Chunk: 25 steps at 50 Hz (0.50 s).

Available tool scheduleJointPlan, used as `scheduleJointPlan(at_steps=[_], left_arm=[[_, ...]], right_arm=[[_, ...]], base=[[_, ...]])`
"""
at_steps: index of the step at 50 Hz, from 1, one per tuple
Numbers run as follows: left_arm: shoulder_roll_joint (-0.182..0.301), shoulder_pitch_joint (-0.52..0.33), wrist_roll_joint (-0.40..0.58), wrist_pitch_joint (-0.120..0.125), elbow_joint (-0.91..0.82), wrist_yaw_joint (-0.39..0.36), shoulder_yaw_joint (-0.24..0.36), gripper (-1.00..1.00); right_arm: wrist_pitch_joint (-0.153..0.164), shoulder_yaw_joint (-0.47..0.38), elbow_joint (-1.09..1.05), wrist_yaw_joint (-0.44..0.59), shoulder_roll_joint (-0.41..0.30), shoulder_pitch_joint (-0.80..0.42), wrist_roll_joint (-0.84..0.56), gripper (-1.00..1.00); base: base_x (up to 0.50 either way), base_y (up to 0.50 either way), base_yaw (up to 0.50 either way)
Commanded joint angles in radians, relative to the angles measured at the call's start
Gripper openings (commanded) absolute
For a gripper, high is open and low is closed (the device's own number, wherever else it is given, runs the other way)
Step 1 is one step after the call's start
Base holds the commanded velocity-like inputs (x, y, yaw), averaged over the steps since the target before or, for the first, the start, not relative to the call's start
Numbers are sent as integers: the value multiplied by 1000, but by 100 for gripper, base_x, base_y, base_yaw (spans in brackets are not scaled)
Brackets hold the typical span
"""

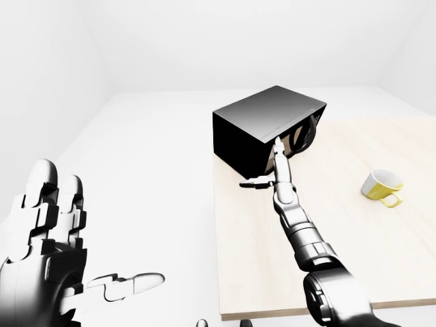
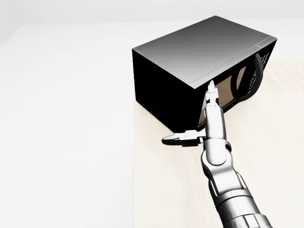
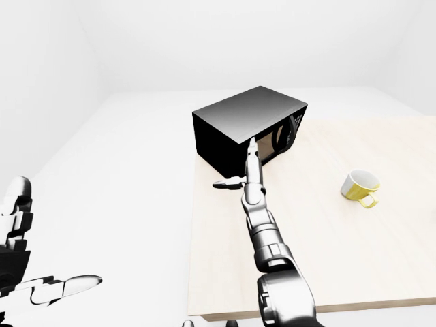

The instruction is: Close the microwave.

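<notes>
The table (image 1: pixel 354 272) is the largest item: a flat, pale wood-grain slab with a straight left edge, filling the right half of the left-eye view. White floor and walls surround it.

The microwave (image 2: pixel 190 52) stands at the table's far left corner, at upper centre in the head view. It is a matte black rectangular box, turned at an angle, with a smooth top that shades from grey to black. Its door face, toward the view's right, carries a curved black handle (image 2: pixel 254 78) and a glass window showing a tan tone. Whether the door sits fully flush cannot be told, and the interior contents cannot be made out.

The right hand (image 2: pixel 209 102) is at the end of a segmented, glossy grey-metal arm extended up the head view. Its fingers (image 2: pixel 211 90) are straight and pressed together, tips at the door's left edge; the thumb (image 2: pixel 178 138) sticks out sideways to the left. It grips nothing.

The left hand (image 1: pixel 48 231) is raised off the table at lower left in the left-eye view, spread wide and holding nothing.

The mug (image 1: pixel 383 187), white outside and yellow inside, stands upright on the table, well apart from the microwave. Nothing shows in it.
</notes>
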Motion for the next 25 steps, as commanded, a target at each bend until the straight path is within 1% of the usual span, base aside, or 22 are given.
scheduleJointPlan(at_steps=[1, 5, 9, 10, 11, 12, 13, 14, 15, 16, 17, 18, 20, 21, 23, 25], left_arm=[[9, 5, -9, 0, 0, 4, 9, 100], [11, 9, -8, 0, 0, 6, 8, 100], [8, 11, -6, 0, 0, 4, 8, 100], [6, 11, -3, 0, 0, 3, 6, 100], [6, 10, -5, 0, 0, 2, 8, 100], [5, 9, -7, 0, 0, 1, 11, 100], [4, 6, -12, 0, 0, 0, 13, 100], [1, 4, -11, 0, 0, -2, 13, 100], [-1, 2, -9, 0, 0, -4, 11, 100], [-3, 3, -8, 0, 0, -5, 11, 100], [-1, 6, -12, 0, 0, -4, 15, 100], [3, 7, -14, 0, 0, -2, 17, 100], [8, 9, -17, 0, 0, 3, 19, 100], [7, 7, -17, 0, 0, 3, 19, 100], [6, 8, -19, 0, 0, 2, 21, 100], [5, 9, -18, 0, 0, 1, 22, 100]], right_arm=[[0, 3, 35, 6, -3, -49, 20, 100], [0, 4, -3, 6, -4, -29, 15, 100], [0, 4, -85, 15, 0, 17, 16, 100], [0, 6, -123, 19, 2, 38, 15, 100], [0, 15, -242, 31, 9, 103, 10, 100], [26, 21, -309, 37, 13, 136, 1, 100], [60, 27, -405, 42, 19, 187, -12, 100], [82, 30, -456, 49, 23, 215, -20, 100], [112, 35, -541, 63, 30, 264, -25, 100], [132, 39, -609, 77, 37, 303, -27, 100], [159, 55, -706, 86, 40, 365, -56, 100], [175, 61, -788, 102, 48, 417, -63, 100], [175, 65, -892, 119, 58, 480, -74, 100], [175, 82, -1015, 137, 63, 564, -91, 100], [175, 87, -1088, 154, 70, 617, -96, 100], [175, 95, -1186, 175, 74, 699, -91, 100]], base=[[1, 0, 0], [0, 0, 0], [0, 0, 0], [0, 0, 0], [0, 0, 0], [0, 0, 0], [0, 0, 0], [0, 0, 0], [0, 0, 0], [0, 0, 0], [0, 0, 0], [0, 0, 0], [0, 0, 0], [0, 0, 0], [0, 0, 0], [0, 0, 0]])
